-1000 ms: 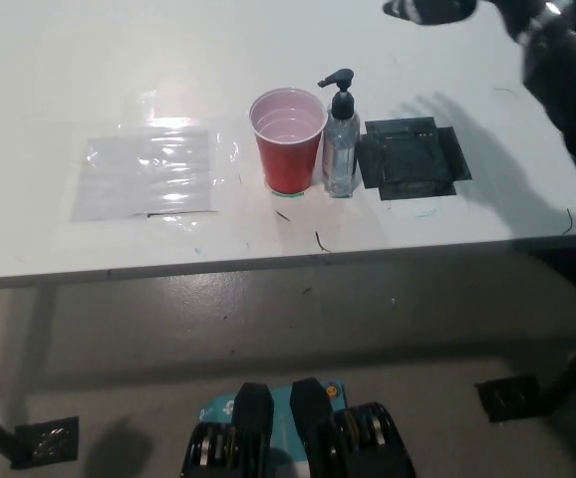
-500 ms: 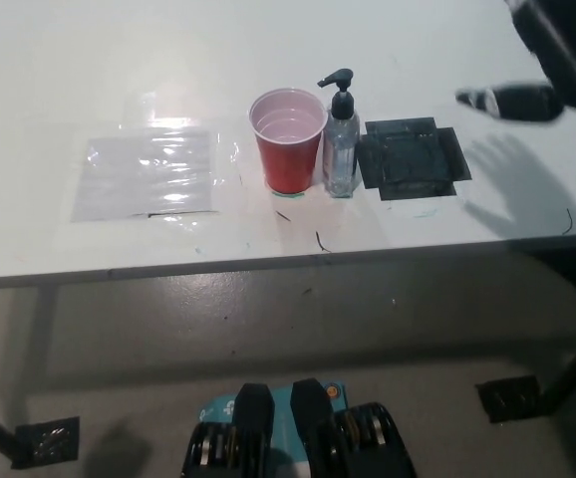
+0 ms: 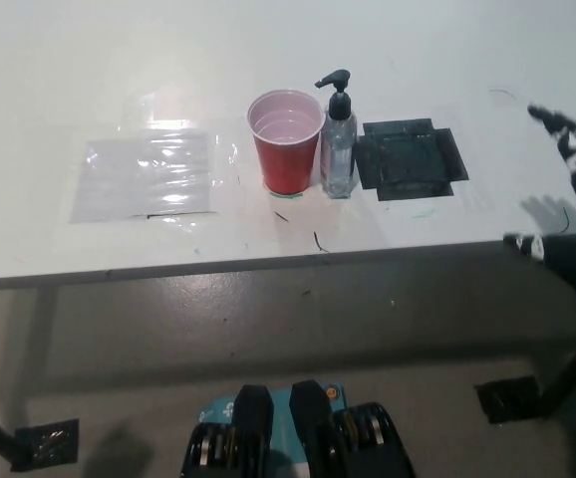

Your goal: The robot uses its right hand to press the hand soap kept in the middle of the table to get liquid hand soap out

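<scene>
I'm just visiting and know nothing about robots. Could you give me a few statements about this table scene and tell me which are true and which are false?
1. The clear soap bottle with a black pump stands upright, close beside the red plastic cup. True.
2. The robot's black right hand is pressing the pump. False: it is at the table's right edge, apart from the bottle.
3. The red cup lies tipped on its side. False: it stands upright, mouth up.
4. A black square patch lies flat on the white table on the bottle's other side from the cup. True.
5. A clear plastic sheet lies flat on the table, apart from the cup. True.
</scene>
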You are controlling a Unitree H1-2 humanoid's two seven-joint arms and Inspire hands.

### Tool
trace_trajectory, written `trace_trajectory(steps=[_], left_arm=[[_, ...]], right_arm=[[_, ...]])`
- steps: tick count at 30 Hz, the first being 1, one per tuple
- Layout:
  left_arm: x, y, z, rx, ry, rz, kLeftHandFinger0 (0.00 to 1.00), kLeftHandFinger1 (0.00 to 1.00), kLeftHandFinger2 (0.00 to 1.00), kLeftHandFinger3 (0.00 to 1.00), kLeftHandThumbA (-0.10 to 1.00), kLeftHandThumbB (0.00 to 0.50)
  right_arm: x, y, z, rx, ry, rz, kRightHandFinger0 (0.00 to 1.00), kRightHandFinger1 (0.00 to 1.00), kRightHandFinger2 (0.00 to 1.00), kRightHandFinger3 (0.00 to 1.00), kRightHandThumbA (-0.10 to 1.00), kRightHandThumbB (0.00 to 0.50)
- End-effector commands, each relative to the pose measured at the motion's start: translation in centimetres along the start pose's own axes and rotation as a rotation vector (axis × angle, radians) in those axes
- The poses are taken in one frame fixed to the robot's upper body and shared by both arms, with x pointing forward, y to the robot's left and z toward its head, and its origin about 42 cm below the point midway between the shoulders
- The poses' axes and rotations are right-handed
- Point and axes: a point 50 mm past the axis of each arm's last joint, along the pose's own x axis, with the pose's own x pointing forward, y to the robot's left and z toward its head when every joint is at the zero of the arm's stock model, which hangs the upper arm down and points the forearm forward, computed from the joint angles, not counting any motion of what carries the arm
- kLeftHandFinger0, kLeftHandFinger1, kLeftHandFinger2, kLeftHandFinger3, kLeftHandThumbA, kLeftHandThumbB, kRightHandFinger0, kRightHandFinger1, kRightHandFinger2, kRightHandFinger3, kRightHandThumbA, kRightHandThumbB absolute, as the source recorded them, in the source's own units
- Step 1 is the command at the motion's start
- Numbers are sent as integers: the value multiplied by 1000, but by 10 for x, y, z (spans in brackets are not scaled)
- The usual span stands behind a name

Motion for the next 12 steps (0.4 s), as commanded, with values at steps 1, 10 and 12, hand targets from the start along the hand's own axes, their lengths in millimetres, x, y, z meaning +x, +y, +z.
trace_trajectory(steps=[1,10,12], left_arm=[[-7,13,3,2,-5,67,1000,1000,1000,931,1000,67],[-7,14,2,1,-4,77,1000,1000,1000,921,1000,81],[-6,13,2,-4,-7,79,1000,1000,1000,900,1000,76]], right_arm=[[-8,-7,-8,29,0,-99,1000,1000,1000,1000,1000,448],[-44,18,-35,81,87,-108,1000,1000,1000,1000,1000,425],[-51,23,-40,97,100,-116,1000,1000,1000,1000,1000,429]])
